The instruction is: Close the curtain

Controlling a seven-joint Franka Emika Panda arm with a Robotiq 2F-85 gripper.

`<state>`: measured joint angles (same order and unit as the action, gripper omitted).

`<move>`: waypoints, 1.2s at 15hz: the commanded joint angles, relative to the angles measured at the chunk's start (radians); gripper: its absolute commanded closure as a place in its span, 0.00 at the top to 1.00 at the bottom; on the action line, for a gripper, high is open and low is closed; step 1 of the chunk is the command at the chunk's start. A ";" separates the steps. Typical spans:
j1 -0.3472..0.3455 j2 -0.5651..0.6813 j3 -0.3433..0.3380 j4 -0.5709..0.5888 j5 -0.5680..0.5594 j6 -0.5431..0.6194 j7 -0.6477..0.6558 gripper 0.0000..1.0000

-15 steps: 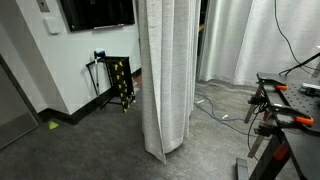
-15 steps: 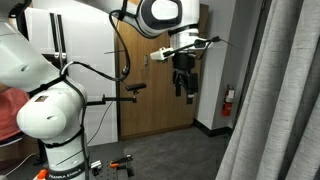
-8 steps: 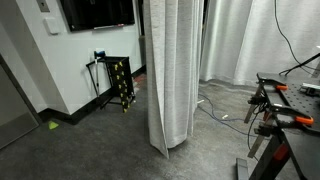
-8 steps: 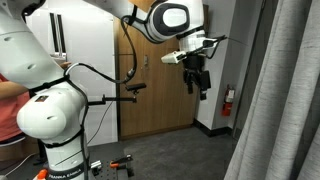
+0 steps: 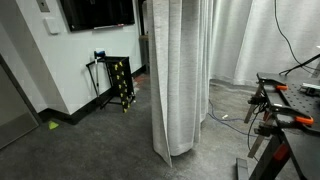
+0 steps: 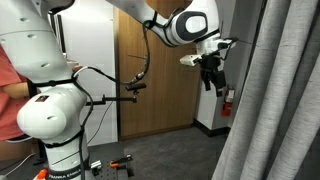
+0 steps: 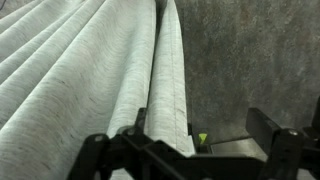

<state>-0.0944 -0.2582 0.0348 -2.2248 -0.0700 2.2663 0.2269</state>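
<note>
Grey floor (image 7: pixel 250 60); curtain (image 7: pixel 90 80) folds ahead of spread jaws (contact unclear).

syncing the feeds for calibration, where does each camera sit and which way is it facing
In an exterior view: stands out in the room, faces the curtain, wall screen at left; no arm shows.
In an exterior view: beside the robot base, looks along the arm to the gripper by the curtain.
Wrist view: on the wrist, looks down the curtain's folds to the floor; open fingers at bottom.
All three share the curtain.
</note>
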 commanded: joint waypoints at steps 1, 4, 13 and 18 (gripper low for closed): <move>0.003 0.110 0.012 0.105 -0.024 0.058 0.131 1.00; 0.010 0.167 0.011 0.155 -0.023 0.107 0.201 1.00; 0.034 0.318 -0.015 0.265 -0.091 0.291 0.371 1.00; 0.044 0.347 -0.078 0.292 -0.300 0.354 0.609 1.00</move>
<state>-0.0733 0.0632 0.0101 -1.9710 -0.2515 2.5823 0.6772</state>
